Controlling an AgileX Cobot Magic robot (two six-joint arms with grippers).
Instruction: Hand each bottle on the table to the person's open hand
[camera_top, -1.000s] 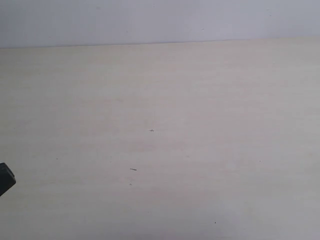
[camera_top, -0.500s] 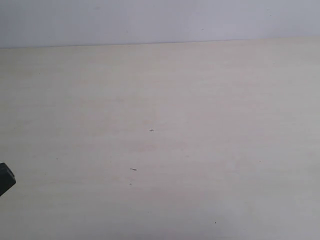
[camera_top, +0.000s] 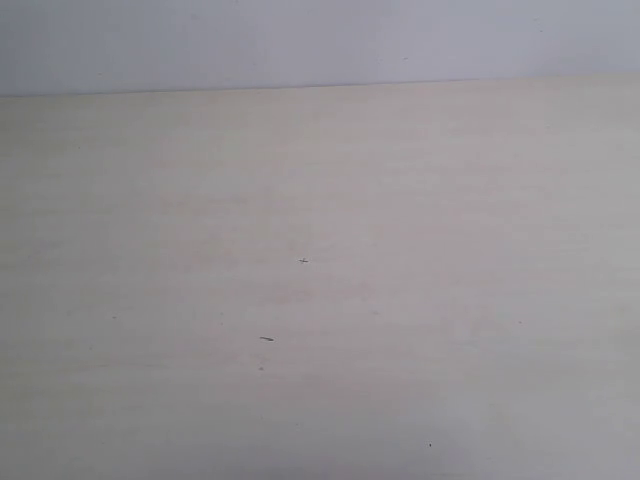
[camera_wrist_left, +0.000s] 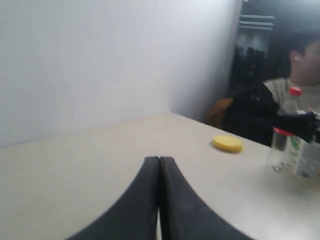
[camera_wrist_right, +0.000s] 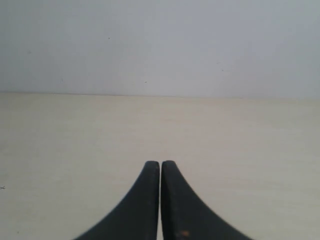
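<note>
Two grippers: each seen from its own wrist camera, both empty.
Left gripper (camera_wrist_left: 159, 161): black fingers pressed flat together from tip down, nothing between them; it hangs over a bare stretch of table.
Right gripper (camera_wrist_right: 160, 164): same posture, fingers closed on each other with only a hairline seam, gripping nothing; it points across the tabletop towards the wall.
Table (camera_top: 420, 220): pale beige, faint grain; fills most of the exterior view up to its far edge.
Specks (camera_top: 303, 261): one small dark mark near the middle of the tabletop, a second speck (camera_top: 266, 339) a little nearer the camera.
Wall (camera_top: 300, 40): plain grey-white, behind the far edge.
Bottles (camera_wrist_left: 279, 157): visible in the left wrist view alone, blurred; a tight cluster standing upright on the table, well apart from the left gripper, just in front of the person.
Clear bottle (camera_wrist_left: 281, 147): transparent body with a red band at its top; the one of the cluster nearest the yellow disc.
Taller bottle (camera_wrist_left: 294, 100): red cap, standing behind the clear one.
Green-labelled bottle (camera_wrist_left: 309, 159): pale, some green on the label, cut off by the frame edge.
Dark shape (camera_wrist_left: 300, 124): black, crosses the cluster at neck height; cannot tell what it is.
Yellow disc (camera_wrist_left: 227, 143): flat and round, lying on the table near the bottles but apart from them; identity unclear.
Person (camera_wrist_left: 255, 112): dark top, beyond the table's edge, face blurred.
</note>
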